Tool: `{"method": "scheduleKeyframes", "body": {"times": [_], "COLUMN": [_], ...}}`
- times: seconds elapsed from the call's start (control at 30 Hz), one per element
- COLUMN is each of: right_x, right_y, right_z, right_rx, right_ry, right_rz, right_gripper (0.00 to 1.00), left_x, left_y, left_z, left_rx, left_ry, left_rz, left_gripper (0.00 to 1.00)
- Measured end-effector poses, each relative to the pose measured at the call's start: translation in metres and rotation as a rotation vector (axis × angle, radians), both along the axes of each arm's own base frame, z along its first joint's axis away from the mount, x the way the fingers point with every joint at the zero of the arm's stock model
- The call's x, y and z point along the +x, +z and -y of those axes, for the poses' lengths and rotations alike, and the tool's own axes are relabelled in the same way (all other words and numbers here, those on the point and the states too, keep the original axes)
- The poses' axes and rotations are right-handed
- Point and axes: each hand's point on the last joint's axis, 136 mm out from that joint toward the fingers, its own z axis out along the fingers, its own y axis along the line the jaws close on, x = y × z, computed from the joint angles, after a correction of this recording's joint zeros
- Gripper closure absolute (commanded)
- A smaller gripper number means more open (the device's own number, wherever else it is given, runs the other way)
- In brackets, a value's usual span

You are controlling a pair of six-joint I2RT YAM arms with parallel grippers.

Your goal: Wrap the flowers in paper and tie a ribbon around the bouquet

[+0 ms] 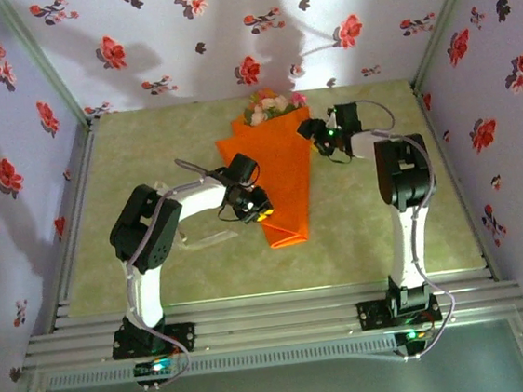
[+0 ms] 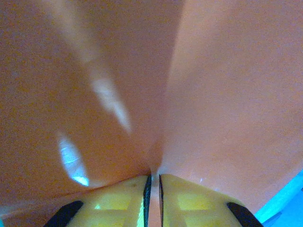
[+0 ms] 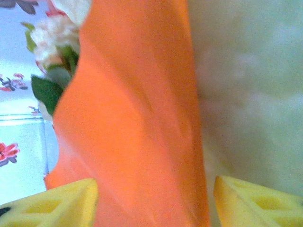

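The orange paper [image 1: 283,175] lies folded lengthwise over the flowers [image 1: 269,104], making a long cone on the mat with pink and cream blooms poking out of its far end. My left gripper [image 1: 265,212] sits at the cone's lower left edge. In the left wrist view its yellow fingers [image 2: 189,201] are shut on a thin fold of the paper [image 2: 213,94]. My right gripper [image 1: 309,131] stands open at the cone's upper right edge. The right wrist view has the paper [image 3: 137,132] between its spread fingers [image 3: 71,203] and the blooms at the upper left. A pale strip, likely the ribbon [image 1: 212,238], lies by the left arm.
A green mat [image 1: 147,171] covers the table inside flowered walls [image 1: 12,138]. A metal rail [image 1: 275,321] runs along the near edge by both arm bases. Bare mat lies left and right of the cone.
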Motion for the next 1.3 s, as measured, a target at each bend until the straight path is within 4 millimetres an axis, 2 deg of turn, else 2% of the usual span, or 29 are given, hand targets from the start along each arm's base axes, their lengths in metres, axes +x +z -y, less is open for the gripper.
{"method": "scheduleKeyframes", "body": {"times": [0.1,0.2,0.23,0.3,0.33,0.37,0.4,0.47,0.5,0.57,0.67,0.77,0.83,0.9,0.93,0.97,1.03,1.07,1.1,1.13,1.2,1.3], "right_x": [-0.034,-0.066,-0.076,-0.096,-0.103,-0.108,-0.112,-0.117,-0.121,-0.125,-0.143,-0.170,-0.192,-0.209,-0.217,-0.220,-0.220,-0.220,-0.220,-0.221,-0.222,-0.237], "right_y": [-0.009,-0.014,-0.017,-0.023,-0.026,-0.029,-0.029,-0.027,-0.024,-0.013,-0.002,-0.005,-0.015,-0.027,-0.034,-0.036,-0.030,-0.027,-0.025,-0.021,-0.011,-0.011], "right_z": [0.000,-0.005,-0.008,-0.014,-0.016,-0.017,-0.017,-0.017,-0.017,-0.020,-0.028,-0.043,-0.052,-0.056,-0.055,-0.054,-0.053,-0.052,-0.051,-0.052,-0.055,-0.056], "right_rx": [-0.015,-0.021,-0.019,-0.015,-0.012,-0.010,-0.009,-0.004,0.002,0.015,0.021,0.014,0.003,-0.007,-0.013,-0.010,-0.008,-0.009,-0.011,-0.003,0.000,-0.004], "right_ry": [0.017,0.041,0.051,0.072,0.074,0.071,0.072,0.069,0.071,0.085,0.115,0.165,0.200,0.218,0.216,0.212,0.205,0.203,0.200,0.203,0.212,0.223], "right_rz": [-0.041,-0.070,-0.082,-0.106,-0.120,-0.128,-0.131,-0.131,-0.131,-0.106,-0.097,-0.122,-0.158,-0.196,-0.219,-0.228,-0.212,-0.207,-0.203,-0.194,-0.164,-0.175], "right_gripper": [0.44,0.59,0.67,0.95,1.00,1.00,0.89,0.53,0.42,0.36,0.36,0.42,0.71,0.95,0.98,0.93,0.57,0.45,0.37,0.33,0.30,0.39], "left_x": [0.000,0.000,0.000,0.001,0.001,0.001,0.001,0.001,0.001,0.001,0.001,0.001,0.001,0.001,0.001,0.001,0.002,0.002,0.002,0.002,0.002,0.002], "left_y": [0.000,-0.001,-0.001,-0.001,-0.001,-0.001,-0.001,-0.001,-0.002,-0.002,-0.002,-0.002,-0.002,-0.002,-0.002,-0.002,-0.001,-0.001,-0.001,-0.001,-0.002,-0.002], "left_z": [0.000,0.000,0.000,0.001,0.001,0.001,0.001,0.001,0.001,0.002,0.002,0.002,0.002,0.002,0.002,0.002,0.004,0.005,0.005,0.005,0.005,0.005], "left_rx": [0.000,-0.001,-0.002,-0.004,-0.005,-0.005,-0.005,-0.006,-0.008,-0.015,-0.019,-0.019,-0.020,-0.020,-0.021,-0.022,-0.033,-0.032,-0.033,-0.034,-0.034,-0.034], "left_ry": [0.001,0.001,0.000,0.000,0.000,0.000,0.000,0.000,0.000,-0.002,-0.002,-0.003,-0.003,-0.003,-0.003,-0.003,-0.006,-0.007,-0.007,-0.008,-0.008,-0.010], "left_rz": [-0.001,-0.001,-0.001,0.000,0.001,0.001,0.001,0.002,0.003,0.007,0.009,0.009,0.009,0.010,0.010,0.012,0.015,0.016,0.017,0.016,0.017,0.018], "left_gripper": [0.85,0.85,0.85,0.85,0.85,0.85,0.85,0.85,0.85,0.85,0.85,0.85,0.85,0.85,0.85,0.85,0.85,0.85,0.85,0.85,0.85,0.85]}}
